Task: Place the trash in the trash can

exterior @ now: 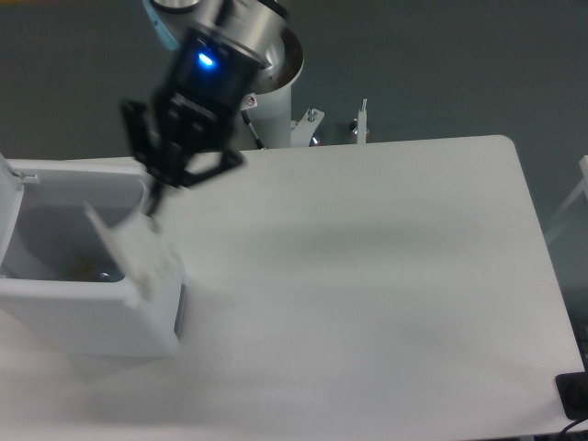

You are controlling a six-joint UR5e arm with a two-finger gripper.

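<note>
My gripper (156,204) is shut on the flat crumpled white wrapper (138,250), which hangs below the fingertips. It is high above the table, over the right rim of the trash can (55,317), a boxy white bin with its lid (7,197) open at the left. The wrapper dangles across the bin's right edge, partly over the opening. Something small and dark lies on the bin's floor (87,271); I cannot tell what it is. The bottle does not show.
The arm's base column (276,92) stands behind the table's back edge. A black object (574,393) sits at the table's lower right corner.
</note>
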